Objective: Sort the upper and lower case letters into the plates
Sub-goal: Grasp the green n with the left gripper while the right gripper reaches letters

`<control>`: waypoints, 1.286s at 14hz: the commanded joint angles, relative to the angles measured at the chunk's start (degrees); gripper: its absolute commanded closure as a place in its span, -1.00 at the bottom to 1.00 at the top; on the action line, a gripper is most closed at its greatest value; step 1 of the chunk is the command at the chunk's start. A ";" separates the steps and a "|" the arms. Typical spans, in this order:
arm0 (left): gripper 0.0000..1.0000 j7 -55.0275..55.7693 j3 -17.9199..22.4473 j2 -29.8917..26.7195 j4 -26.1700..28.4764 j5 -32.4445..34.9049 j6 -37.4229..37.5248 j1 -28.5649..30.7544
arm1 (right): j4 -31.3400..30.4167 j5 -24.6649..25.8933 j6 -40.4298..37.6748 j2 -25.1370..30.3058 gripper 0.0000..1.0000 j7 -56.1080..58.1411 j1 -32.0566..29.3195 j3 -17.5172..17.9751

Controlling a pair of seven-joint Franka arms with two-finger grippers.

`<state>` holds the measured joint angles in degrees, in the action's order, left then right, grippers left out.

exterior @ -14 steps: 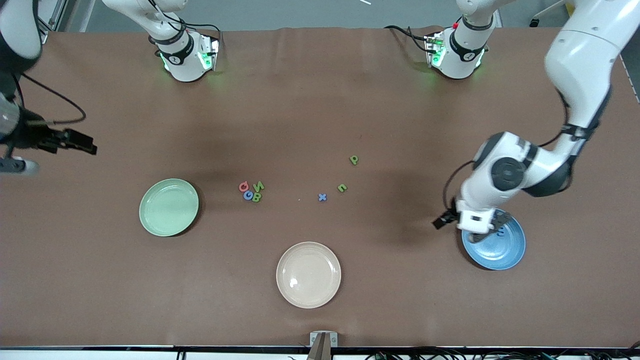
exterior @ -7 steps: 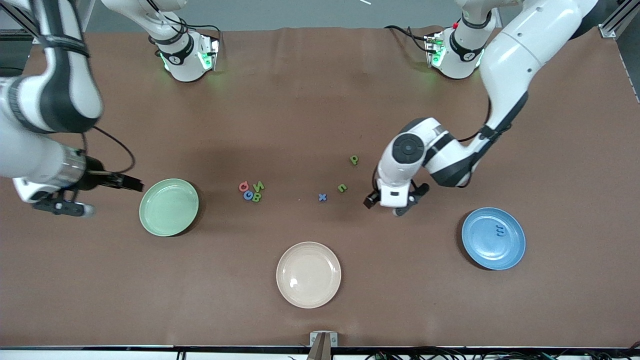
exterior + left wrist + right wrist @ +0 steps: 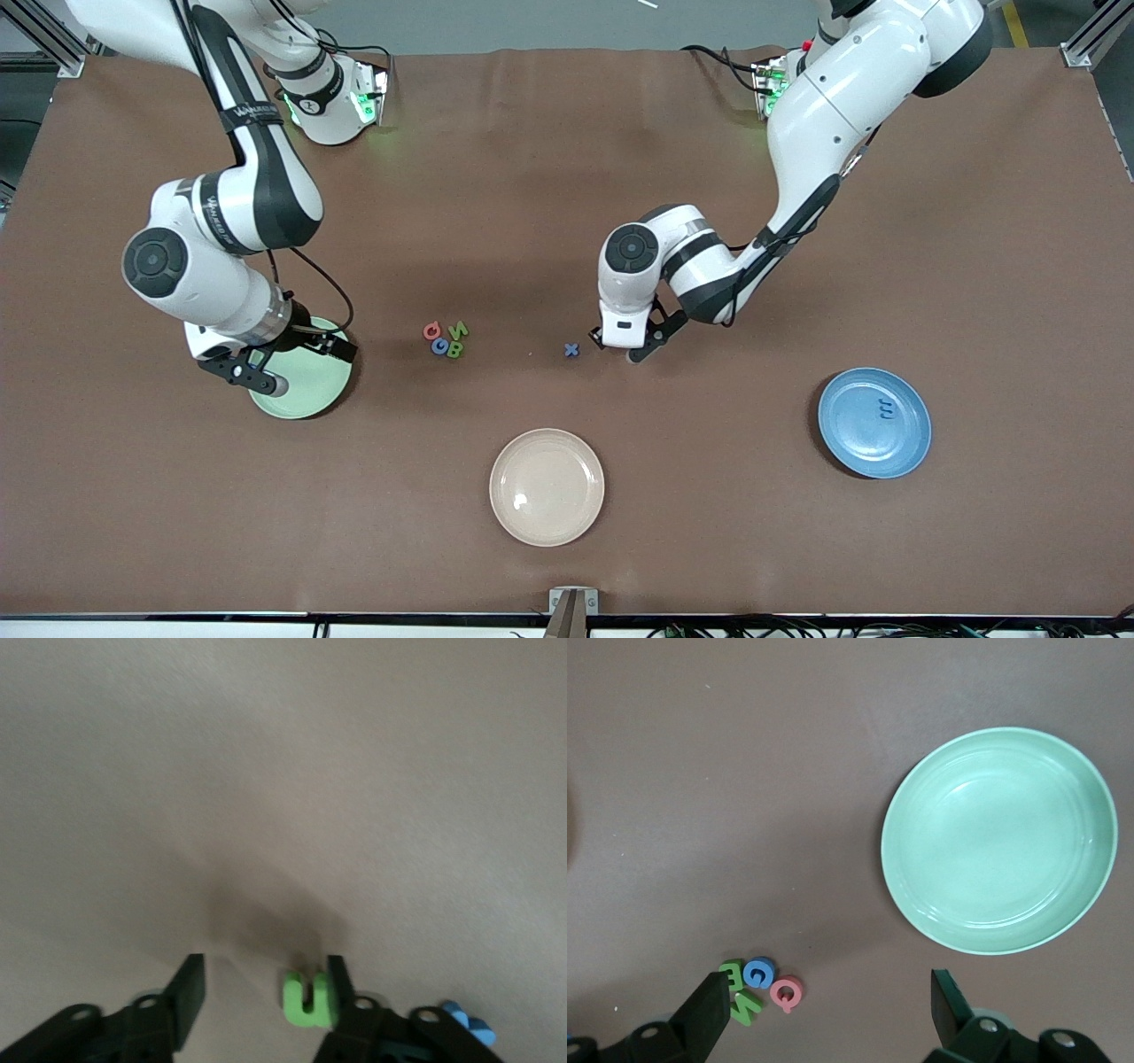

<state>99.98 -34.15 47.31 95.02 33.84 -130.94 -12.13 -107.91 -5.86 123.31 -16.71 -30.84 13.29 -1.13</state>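
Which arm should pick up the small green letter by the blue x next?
Left. Its hand is already down around the green letter, one finger against it, beside the blue x. The right hand hangs open over the mint green plate.

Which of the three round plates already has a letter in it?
The mid blue glossy plate, toward the left arm's end, with a small blue letter. The pale mint green plate and cream-beige plate hold none.
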 commanded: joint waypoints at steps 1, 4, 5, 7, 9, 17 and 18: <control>-0.19 0.30 0.40 0.94 -2.12 -0.17 0.25 -1.14 | -0.72 -0.29 1.49 -0.07 -1.00 -1.24 0.60 -0.37; -0.19 1.09 0.40 1.03 -2.12 -0.09 0.25 -1.41 | -0.72 -0.29 2.02 -0.42 -1.00 -3.17 1.48 -0.37; -0.19 1.27 0.40 1.29 -2.20 -0.09 0.25 -1.41 | -0.72 -0.29 2.37 -0.69 -1.00 -3.17 1.57 -0.37; -0.17 1.36 0.40 1.74 -2.29 -0.09 -0.80 -1.58 | -0.72 -0.29 2.99 -0.86 -1.00 -3.26 1.83 -0.37; -0.15 1.44 0.40 2.09 -2.20 -0.17 -1.51 -1.85 | -0.81 -0.29 3.95 -1.56 -1.00 -4.92 2.36 -0.37; 0.93 0.57 0.49 1.57 -2.20 0.18 -1.42 -0.62 | -1.34 -0.29 9.66 -4.46 -1.00 -11.69 6.66 -0.45; 0.97 0.56 0.49 0.52 -2.12 0.09 -0.81 0.69 | -1.34 -0.20 10.54 -4.99 -1.00 -12.83 7.36 -0.45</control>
<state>100.33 -33.88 48.99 93.52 33.83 -132.49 -12.93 -108.65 -5.87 131.86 -21.08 -40.94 18.96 -1.16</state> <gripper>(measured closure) 0.740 0.000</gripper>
